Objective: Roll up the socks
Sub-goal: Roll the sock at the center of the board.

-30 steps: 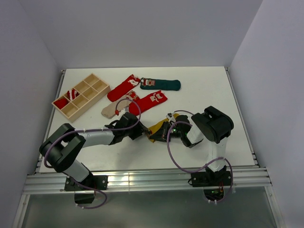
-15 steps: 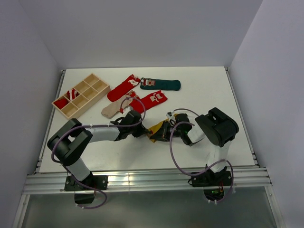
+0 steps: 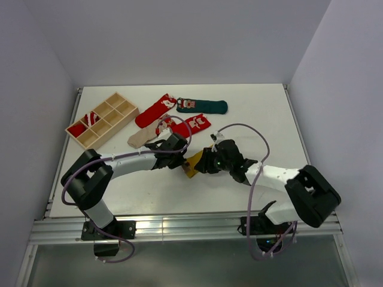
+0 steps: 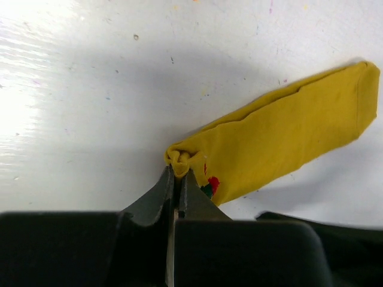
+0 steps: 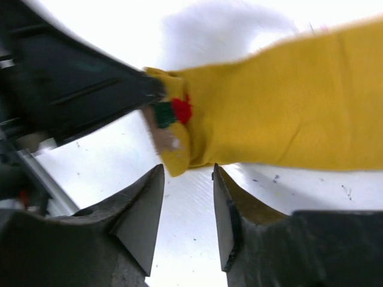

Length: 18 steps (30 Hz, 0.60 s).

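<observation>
Shows from above a white worktop [image 3: 269,119] with two black-and-grey arms stretching in from the near edge and meeting just left of centre. Shows at far left a wooden tray [image 3: 114,109] split into compartments, with a red bundle [image 3: 76,128] and a striped bundle [image 3: 91,118] in two at its near end. Shows four socks lying flat towards the back: a dark green sock [image 3: 206,107], a red sock [image 3: 152,112] beside it, a second red sock [image 3: 197,124] nearer, and a beige sock [image 3: 139,139] close by the left arm. Places the mustard yellow sock [image 4: 287,137] flat on the worktop between the two grippers. Shows the left gripper [image 4: 178,174] with jaws shut tight on the bunched, curled end of that sock, next to a small red-and-green patch [image 4: 209,185]. Shows the right gripper [image 5: 188,173] with jaws parted, gripping nothing, just beside the same end.
</observation>
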Tool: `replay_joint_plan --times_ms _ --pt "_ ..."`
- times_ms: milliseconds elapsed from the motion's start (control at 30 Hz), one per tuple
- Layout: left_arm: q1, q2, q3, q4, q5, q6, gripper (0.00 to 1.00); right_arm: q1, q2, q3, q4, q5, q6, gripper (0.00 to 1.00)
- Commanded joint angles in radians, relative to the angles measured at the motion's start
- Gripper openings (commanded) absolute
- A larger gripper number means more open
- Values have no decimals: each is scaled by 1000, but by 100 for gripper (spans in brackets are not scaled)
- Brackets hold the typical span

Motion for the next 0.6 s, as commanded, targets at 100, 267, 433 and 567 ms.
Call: replay_joint_plan --times_ms 100,267,433,567 --pt "-10 12 65 -120 -52 43 0 162 -111 64 -54 293 -226 49" --pt "-11 29 64 -122 -38 33 0 224 -39 83 48 318 -234 50" --pt "-11 36 67 -128 -29 28 0 274 56 101 117 324 -246 50" --pt "-11 45 70 -128 -21 24 0 309 106 98 167 328 -276 50"
